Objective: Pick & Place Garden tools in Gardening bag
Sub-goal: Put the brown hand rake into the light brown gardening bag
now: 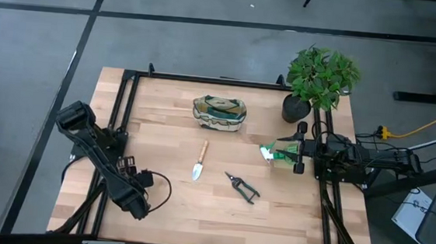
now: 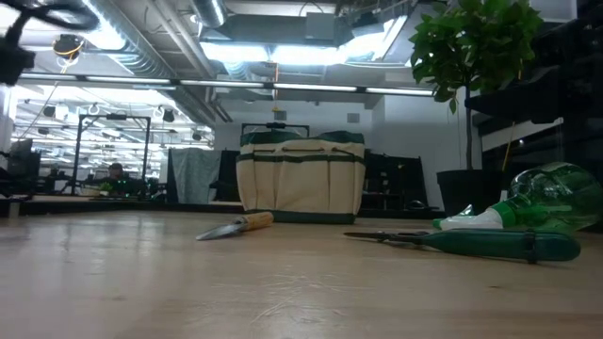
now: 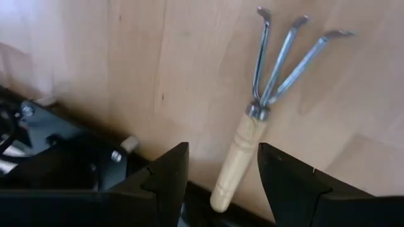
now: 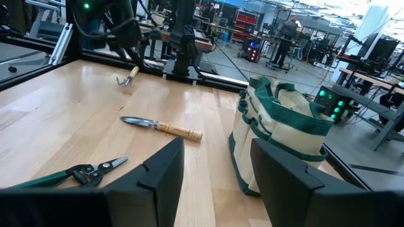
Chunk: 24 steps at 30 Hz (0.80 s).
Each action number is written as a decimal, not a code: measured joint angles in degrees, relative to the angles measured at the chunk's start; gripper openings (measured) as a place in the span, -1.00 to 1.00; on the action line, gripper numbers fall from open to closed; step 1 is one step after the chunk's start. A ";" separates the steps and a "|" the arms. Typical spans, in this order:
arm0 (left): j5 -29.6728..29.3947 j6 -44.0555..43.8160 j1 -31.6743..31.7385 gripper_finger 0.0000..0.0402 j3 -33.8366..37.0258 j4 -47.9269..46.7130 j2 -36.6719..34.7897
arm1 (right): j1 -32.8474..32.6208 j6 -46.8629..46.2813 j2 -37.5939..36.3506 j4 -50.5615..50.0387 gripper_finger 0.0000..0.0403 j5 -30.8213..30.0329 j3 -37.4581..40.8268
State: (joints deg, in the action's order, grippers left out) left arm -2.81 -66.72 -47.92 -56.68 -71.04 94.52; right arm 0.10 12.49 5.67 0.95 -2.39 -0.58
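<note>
Item 1. Left gripper (image 3: 218,183): at the near left corner of the table (image 1: 156,211), low over the wood. Its fingers stood apart, released, straddling the wooden handle of the little rake (image 3: 262,113) without touching it. Judged: lined up along the handle for a grasp not yet made.

Item 2. Pruning shears (image 1: 242,186): flat on the table, near centre-right, blades closed, well apart from both grippers.

Item 3. Trowel (image 1: 199,164): flat at mid-table, just left of the shears, wooden handle pointing toward the bag, blade toward the near edge.

Item 4. Right gripper (image 4: 214,183): at the right side of the table, above the surface. Fingers spread, holding nothing; it faced across the table toward bag and trowel. Judged: waiting.

Item 5. Green-and-white spray bottle (image 1: 274,154): on the table just beside the right gripper's tip; whether they touched could not be told.

Item 6. Gardening bag (image 1: 219,113): upright at the far centre, mouth open upward, apparently empty. Judged: placed within reach of both arms.

Item 7. Potted plant (image 1: 319,77): far right corner, beside the bag, not among the tools.
</note>
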 joint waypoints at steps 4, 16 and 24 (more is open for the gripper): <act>-0.40 0.00 0.00 -0.08 3.39 3.19 0.00 | 0.00 0.00 -0.02 0.00 -0.08 0.00 0.00; -0.51 -1.01 -0.36 -0.08 9.41 13.41 -0.24 | -0.02 -0.01 -0.01 0.10 -0.08 0.02 0.00; -4.56 -6.47 -0.25 -0.08 3.02 5.44 -1.43 | 0.00 -0.02 -0.02 0.04 -0.08 0.00 0.00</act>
State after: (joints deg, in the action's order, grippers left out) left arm -7.36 -73.18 -48.17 -53.66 -65.60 93.09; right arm 0.10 12.47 5.65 0.99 -2.39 -0.58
